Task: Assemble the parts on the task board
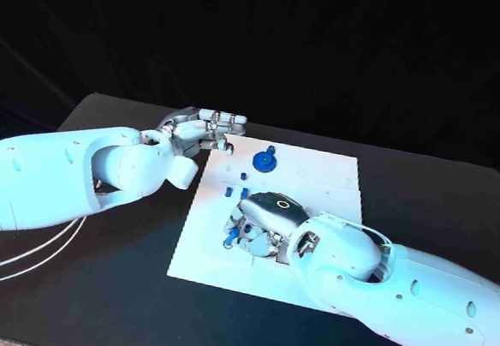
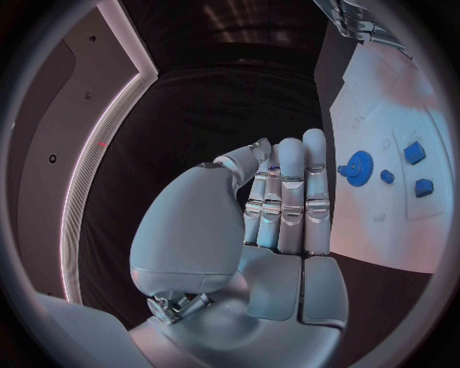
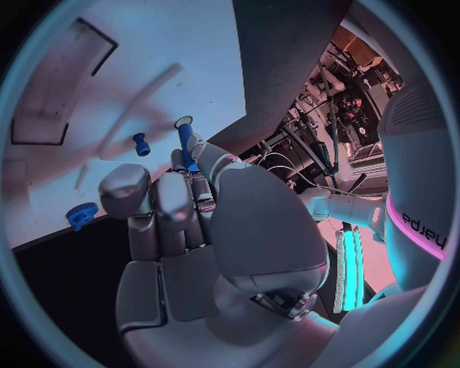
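Assembly early: right hand [image 3: 182, 222] pinches blue peg [image 3: 184, 142]; gear [image 2: 359, 165] beside empty, straight-fingered left hand [image 2: 278, 207], unplaced.

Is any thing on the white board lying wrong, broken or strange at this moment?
Nothing stands out. The board lies flat on the table, and the blue gear and small blue pieces rest on it undamaged. The right hand holds a blue pin; the left hand holds nothing.
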